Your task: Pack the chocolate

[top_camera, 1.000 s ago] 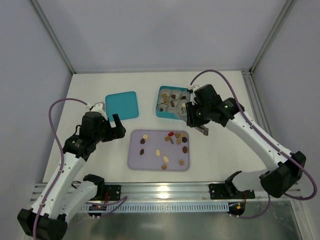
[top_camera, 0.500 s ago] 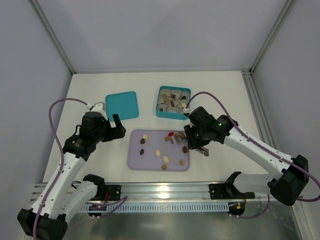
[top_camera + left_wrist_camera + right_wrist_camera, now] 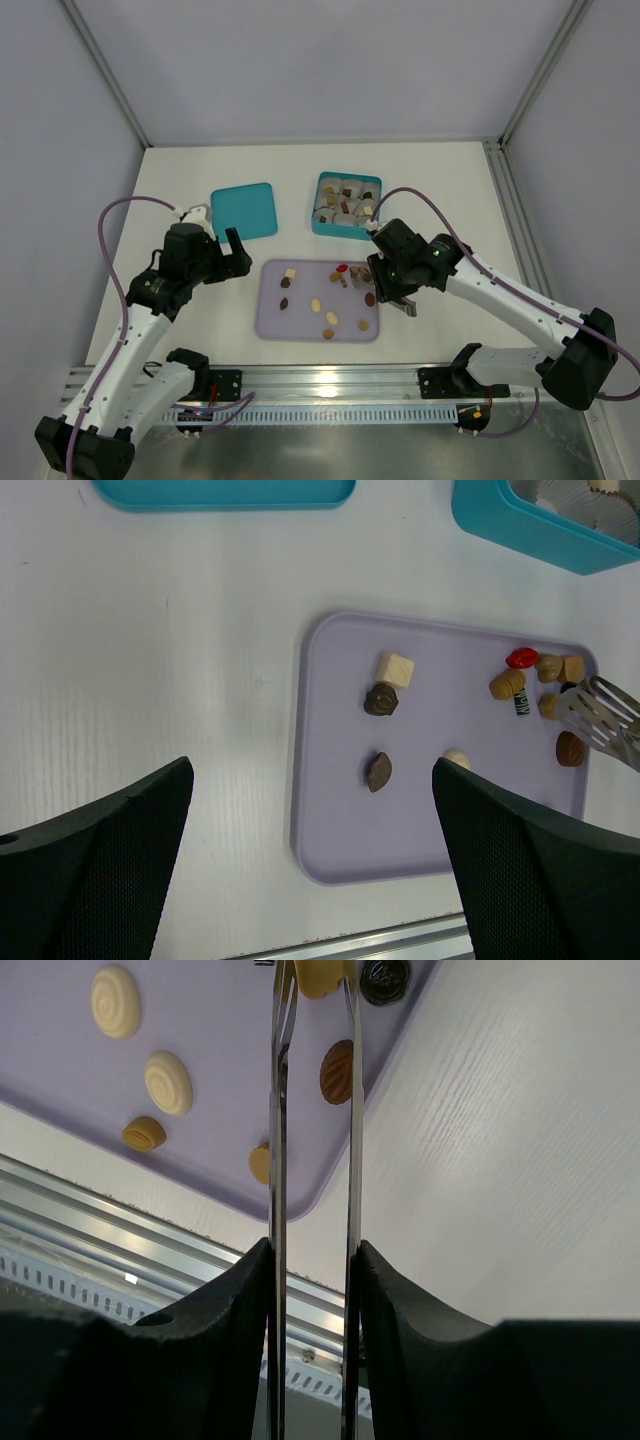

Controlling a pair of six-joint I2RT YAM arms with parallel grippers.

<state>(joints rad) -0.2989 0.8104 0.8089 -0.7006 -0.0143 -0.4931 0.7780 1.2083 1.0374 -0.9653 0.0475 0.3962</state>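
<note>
Tan chocolate [image 3: 320, 975] cut by top edge of right wrist view; whether gripped, unclear. Box [image 3: 520, 525], lid [image 3: 220, 492] cropped in left wrist view.

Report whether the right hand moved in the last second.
Yes: the right hand left the teal box and came nearer, to the purple tray's right end.

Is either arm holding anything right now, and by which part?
The right gripper pinches metal tongs at their handle end, tips straddling a tan chocolate. The left gripper holds nothing.
</note>
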